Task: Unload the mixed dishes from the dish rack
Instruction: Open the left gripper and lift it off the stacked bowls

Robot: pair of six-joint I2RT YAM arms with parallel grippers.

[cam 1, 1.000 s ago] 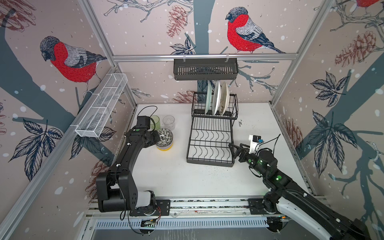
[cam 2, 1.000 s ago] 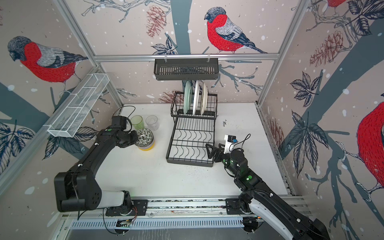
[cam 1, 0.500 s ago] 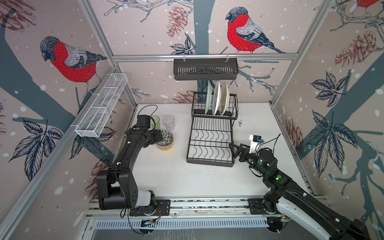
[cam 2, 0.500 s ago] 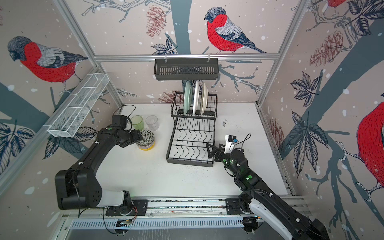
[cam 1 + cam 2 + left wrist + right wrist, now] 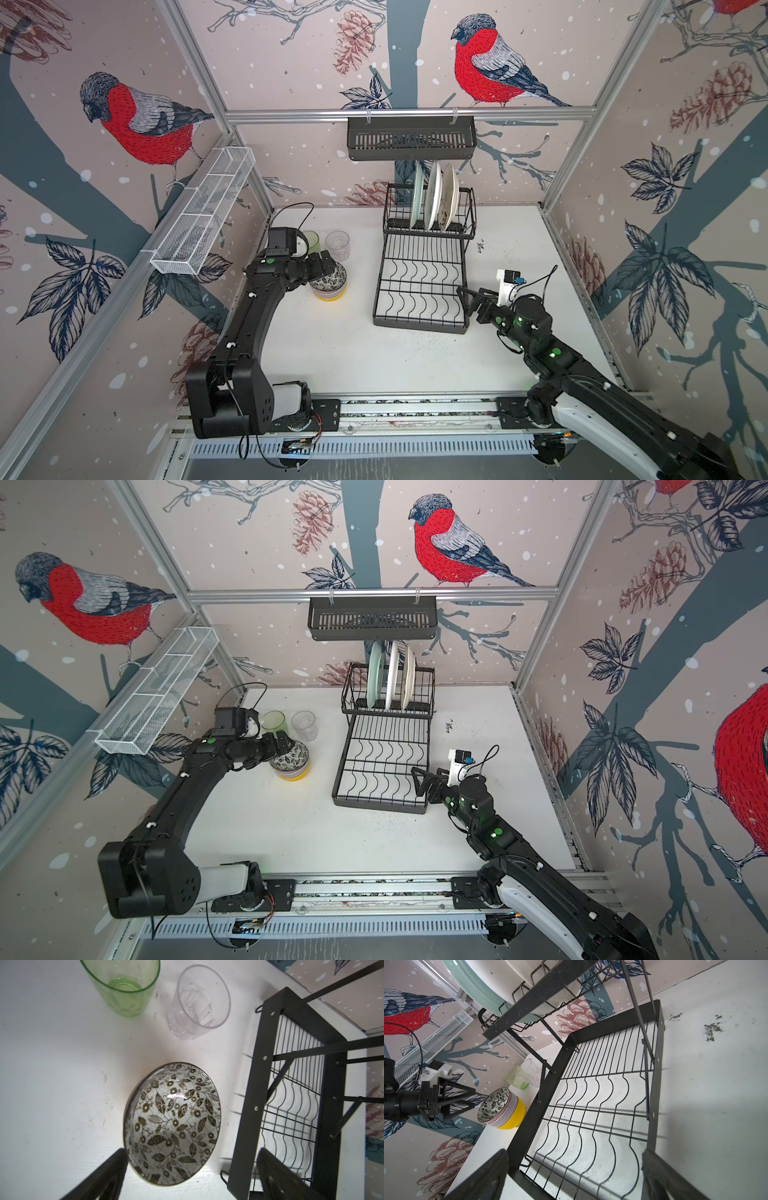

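Your rack [image 5: 419, 286] keeps three plates [image 5: 434, 195] upright in its raised tier; its lower tray [image 5: 593, 1118] is bare. Left of it on the table [image 5: 353, 353] sit the stacked bowls [image 5: 330, 280], a leaf-patterned one [image 5: 172, 1124] on top, with the green glass [image 5: 122, 987] and clear glass [image 5: 199, 1001] behind. Your left gripper [image 5: 326, 266] reaches steeply down over the stack's left rim, fingers [image 5: 99, 1176] spread apart, holding nothing. Your right gripper [image 5: 467, 299] hovers at the tray's near right corner, also spread wide

Both top views are looking down from high in front; the left wrist camera is looking down on the bowls and glasses, the right one closely across the dish rack [image 5: 419, 286], both sharing the stacked bowls [image 5: 500, 1108].
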